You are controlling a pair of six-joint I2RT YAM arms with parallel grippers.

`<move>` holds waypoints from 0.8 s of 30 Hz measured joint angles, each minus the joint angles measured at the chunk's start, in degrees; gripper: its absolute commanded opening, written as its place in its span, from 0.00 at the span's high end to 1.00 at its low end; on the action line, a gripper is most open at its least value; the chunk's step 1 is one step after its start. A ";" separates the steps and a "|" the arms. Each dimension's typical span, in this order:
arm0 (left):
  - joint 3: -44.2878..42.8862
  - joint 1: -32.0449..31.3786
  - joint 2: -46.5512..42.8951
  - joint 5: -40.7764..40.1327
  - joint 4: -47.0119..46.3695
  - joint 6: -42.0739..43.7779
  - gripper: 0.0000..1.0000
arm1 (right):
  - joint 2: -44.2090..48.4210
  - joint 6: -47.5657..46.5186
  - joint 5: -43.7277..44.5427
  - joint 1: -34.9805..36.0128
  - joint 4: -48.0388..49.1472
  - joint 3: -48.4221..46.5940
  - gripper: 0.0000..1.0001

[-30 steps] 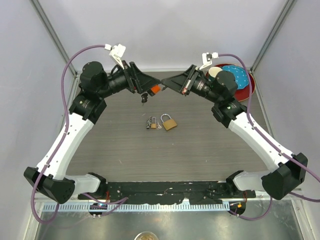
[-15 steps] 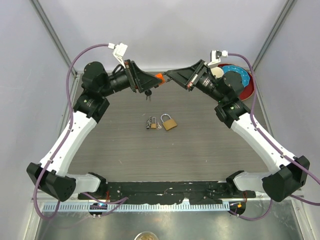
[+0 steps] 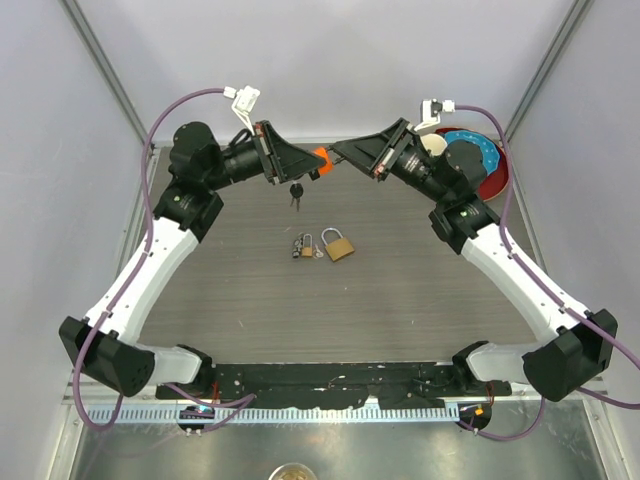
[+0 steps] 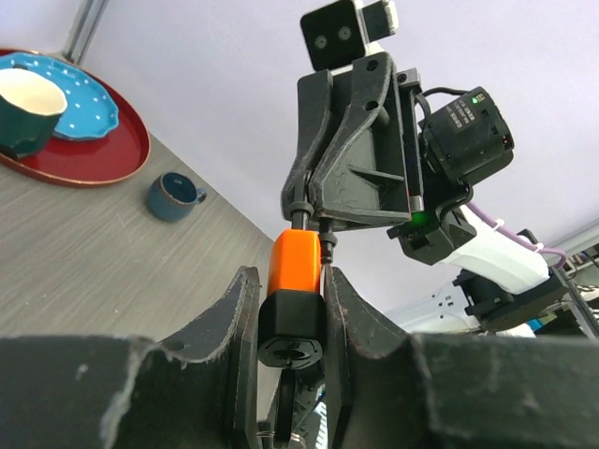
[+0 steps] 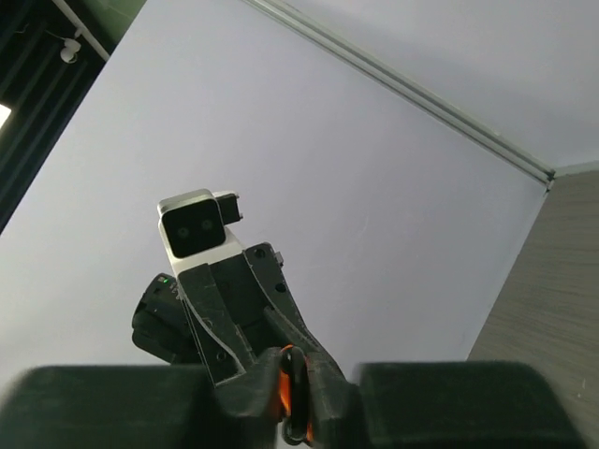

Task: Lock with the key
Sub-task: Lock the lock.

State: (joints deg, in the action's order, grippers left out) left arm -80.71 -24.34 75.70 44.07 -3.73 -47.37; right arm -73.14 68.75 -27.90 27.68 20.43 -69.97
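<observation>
An orange padlock (image 3: 318, 158) with a black lower end hangs in the air above the back of the table, between both arms. My left gripper (image 3: 311, 166) is shut on its black end (image 4: 292, 323), one finger (image 4: 236, 323) pressed to each side. A key (image 3: 295, 192) dangles below the lock; in the left wrist view the key (image 4: 284, 412) hangs from the keyhole. My right gripper (image 3: 336, 152) comes in from the right and is slightly open around the padlock's dark shackle (image 5: 298, 398). The orange body (image 5: 282, 388) shows between its fingers.
A brass padlock (image 3: 338, 246) and a small lock with keys (image 3: 304, 247) lie mid-table. At the back right a red tray (image 3: 498, 172) holds a blue plate (image 3: 478, 150) and a cup; a small blue mug (image 4: 173, 196) stands beside it.
My left gripper's jaws have closed onto the padlock's black end. My right gripper and the padlock have shifted slightly toward the back, the key swinging below.
</observation>
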 measured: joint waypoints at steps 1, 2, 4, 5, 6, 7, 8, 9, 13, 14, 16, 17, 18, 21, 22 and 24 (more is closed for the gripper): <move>0.00 0.00 0.04 0.00 0.59 -0.09 1.00 | 0.02 -1.38 -0.09 -0.02 -1.18 -0.35 0.54; 0.00 -0.02 0.13 0.07 1.05 -0.22 1.00 | 0.02 -2.89 -0.15 -0.04 -2.99 -0.94 0.50; -0.02 -0.02 0.48 0.22 2.29 -0.33 1.00 | 0.04 -5.99 -0.55 -0.22 -6.05 -1.70 0.42; 0.00 -0.02 0.70 0.46 2.78 -0.46 1.00 | 0.04 -7.02 -0.72 -0.46 -6.93 -1.86 0.41; 0.00 -0.02 0.90 0.68 3.19 -0.66 1.00 | 0.09 -8.33 -0.98 -0.70 -7.91 -1.92 0.40; 0.00 -0.02 1.07 0.94 3.54 -0.92 1.00 | 0.13 -9.16 -1.42 -1.14 -8.94 -1.92 0.40; 0.00 -0.02 1.18 1.11 3.67 -1.27 1.00 | 0.15 -9.86 -1.77 -1.70 -9.62 -1.92 0.39; 0.00 -0.02 1.27 1.49 3.74 -1.79 1.00 | 0.15 -10.43 -2.10 -2.43 -10.14 -1.92 0.40; 0.00 0.09 1.29 3.06 3.54 -3.39 1.00 | 0.15 -12.04 -4.31 -5.03 -11.13 -1.92 0.43; 0.00 0.17 1.29 3.45 3.39 -3.85 1.00 | 0.15 -12.24 -4.96 -5.44 -11.06 -1.92 0.44; 0.00 0.37 1.29 4.35 3.13 -5.03 1.00 | 0.15 -12.68 -7.54 -6.43 -10.47 -1.92 0.47; 0.02 0.46 1.31 4.87 3.04 -5.42 1.00 | 0.13 -12.81 -8.55 -6.58 -10.08 -1.95 0.47; 0.02 0.50 1.29 5.27 2.91 -5.79 1.00 | 0.09 -12.90 -10.14 -6.82 -9.62 -2.03 0.49; 0.04 0.68 1.36 6.56 2.12 -6.69 1.00 | -0.55 -13.18 -14.47 -7.13 -8.74 -3.23 0.52; 0.02 0.74 1.40 6.99 1.84 -6.78 1.00 | -0.85 -13.35 -16.04 -7.13 -8.66 -3.87 0.53; 0.02 0.79 1.57 7.80 1.44 -7.37 1.00 | -1.46 -13.75 -18.75 -7.13 -8.48 -5.07 0.57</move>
State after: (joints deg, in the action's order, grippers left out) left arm -80.68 -23.55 77.28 51.88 -2.28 -54.74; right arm -74.61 55.00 -46.65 20.56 11.94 -75.05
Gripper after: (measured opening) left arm 0.291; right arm 0.475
